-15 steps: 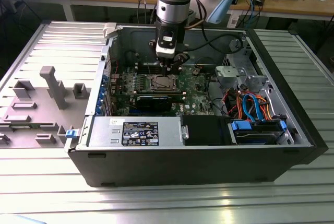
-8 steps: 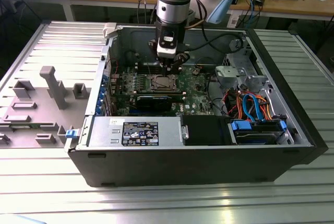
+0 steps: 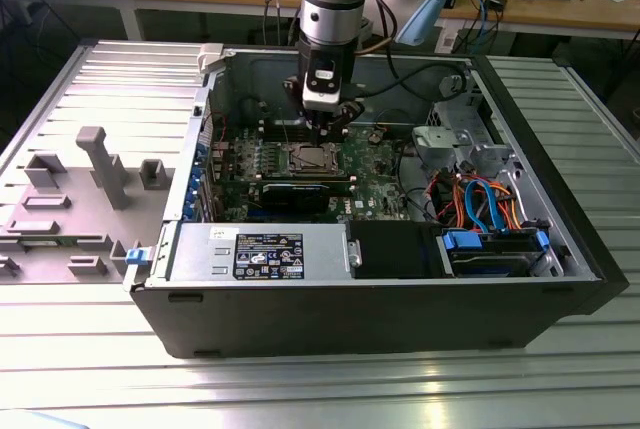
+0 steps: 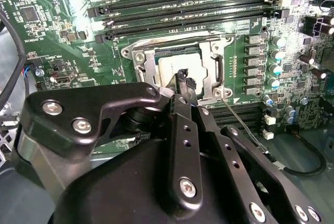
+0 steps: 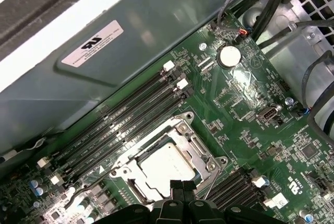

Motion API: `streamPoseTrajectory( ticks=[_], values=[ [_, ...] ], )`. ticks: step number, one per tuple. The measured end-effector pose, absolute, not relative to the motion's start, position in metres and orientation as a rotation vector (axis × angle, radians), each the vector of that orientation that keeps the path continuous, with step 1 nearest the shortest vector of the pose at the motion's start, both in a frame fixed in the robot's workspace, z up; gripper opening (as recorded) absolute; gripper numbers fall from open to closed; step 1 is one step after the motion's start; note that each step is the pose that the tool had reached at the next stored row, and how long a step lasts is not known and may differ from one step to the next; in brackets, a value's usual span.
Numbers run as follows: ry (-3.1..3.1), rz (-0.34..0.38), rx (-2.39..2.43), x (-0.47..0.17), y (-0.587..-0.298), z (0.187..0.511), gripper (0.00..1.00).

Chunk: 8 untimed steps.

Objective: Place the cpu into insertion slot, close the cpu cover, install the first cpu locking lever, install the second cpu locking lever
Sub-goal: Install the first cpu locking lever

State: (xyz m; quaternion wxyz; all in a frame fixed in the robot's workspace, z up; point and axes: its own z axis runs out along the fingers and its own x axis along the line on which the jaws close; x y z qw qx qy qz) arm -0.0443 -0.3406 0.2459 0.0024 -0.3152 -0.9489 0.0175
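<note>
Arm stands over the open computer case (image 3: 400, 309) on the ribbed metal table (image 3: 320, 389); gripper (image 3: 326, 137) points straight down at the motherboard, directly above the insertion slot (image 3: 311, 159); in the exterior view the slot sits near the middle of the board, behind the grey power-supply box (image 3: 255, 252)

Hand state: in both wrist views I read the gripper (image 4: 183, 79) (image 5: 182, 186) as closed, the two black fingertips pressed together with no real gap; I see nothing clamped between them; the tips are at the face of the cpu (image 4: 169, 67), touching or just above it, I cannot tell which

The cpu (image 5: 164, 167) lies flat in the slot, pale silvery face up; the cpu cover (image 4: 215, 70) (image 5: 192, 141) appears to be down, its metal frame lying around the chip, which shows through the central window

A thin metal lever rod (image 4: 244, 126) runs at a slant from one corner of the socket out over the board; I cannot tell whether it is latched

Long black memory slots (image 4: 188, 10) (image 5: 120, 125) lie just beside the socket, parallel to one side of it; a round coin battery (image 5: 228, 56) sits well apart from it; grey moulded fixture (image 3: 100, 164) lies on the table to the exterior view's left of the case
</note>
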Motion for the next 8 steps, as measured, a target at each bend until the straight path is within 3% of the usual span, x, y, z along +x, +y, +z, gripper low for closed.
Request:
streamPoseTrajectory(
  ticks=[8],
  values=[
    [-2.99, 0.055, -0.949, -0.0443, -0.3406, 0.2459, 0.11]
  ],
)
